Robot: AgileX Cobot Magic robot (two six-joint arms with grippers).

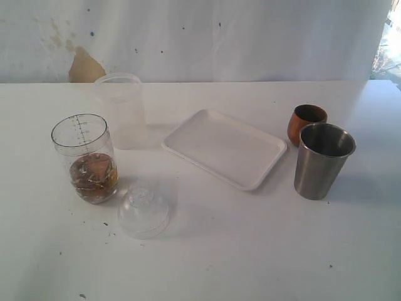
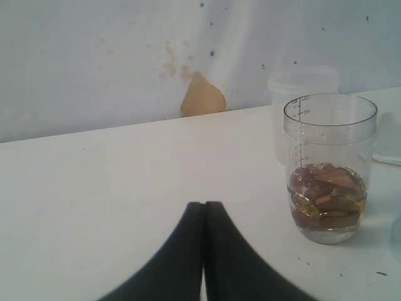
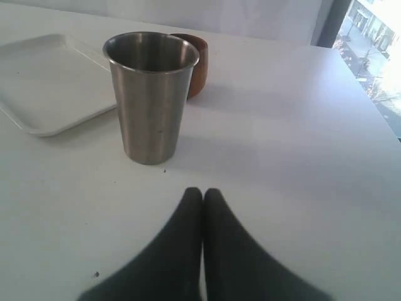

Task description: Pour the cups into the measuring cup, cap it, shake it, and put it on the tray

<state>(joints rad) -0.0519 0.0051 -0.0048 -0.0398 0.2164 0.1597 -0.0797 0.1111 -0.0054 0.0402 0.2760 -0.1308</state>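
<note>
The exterior view looks down at an angle on the whole table (image 1: pixel 263 263), facing the back wall (image 1: pixel 250 37). The left wrist view sits low, close to the measuring cup (image 2: pixel 330 166) at the exterior frame's left. The right wrist view sits low, close to the steel tumbler (image 3: pixel 152 94) at the exterior's right.

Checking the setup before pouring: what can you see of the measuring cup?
The measuring cup is a clear plastic cylinder with black graduation marks, standing upright and uncapped on the white table. Its lower part holds brown pieces in amber-looking liquid. Nothing touches it; the lid lies apart, nearby.
</note>
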